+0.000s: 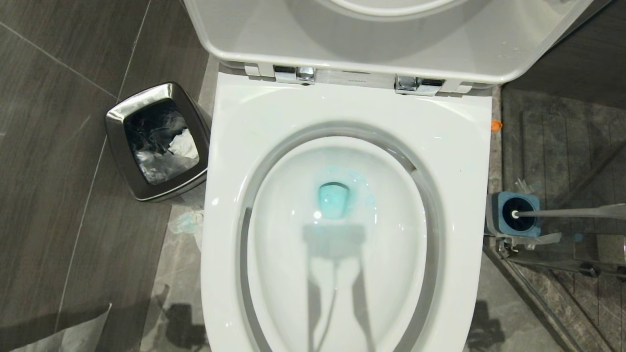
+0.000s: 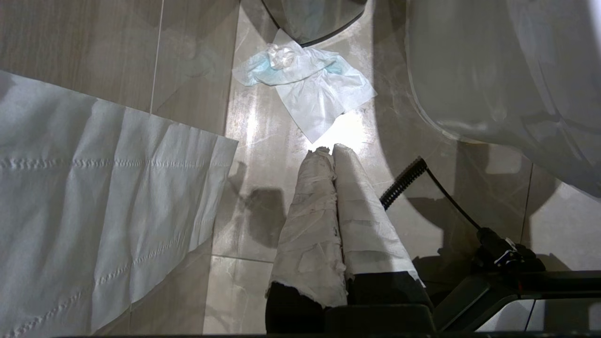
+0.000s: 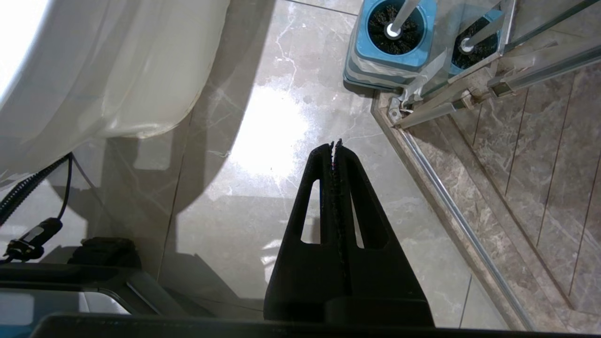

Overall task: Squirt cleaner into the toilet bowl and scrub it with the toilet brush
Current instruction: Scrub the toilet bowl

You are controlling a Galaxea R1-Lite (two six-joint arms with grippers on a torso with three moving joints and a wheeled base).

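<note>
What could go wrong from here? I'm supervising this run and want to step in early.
1. The brush stands in its holder tight against the glass door rail; the right hand, shut, might knock either.
2. The left hand, wrapped in paper, may slip when gripping.
3. Tissue lying on the floor could snag the base.

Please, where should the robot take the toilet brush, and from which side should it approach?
Probably by the slim handle, well above the bristle head, which sits down in the blue holder right of the toilet bowl. The shut right gripper is on that side, pointing mostly forward; after opening, it could close across the handle, then lift along it.
</note>
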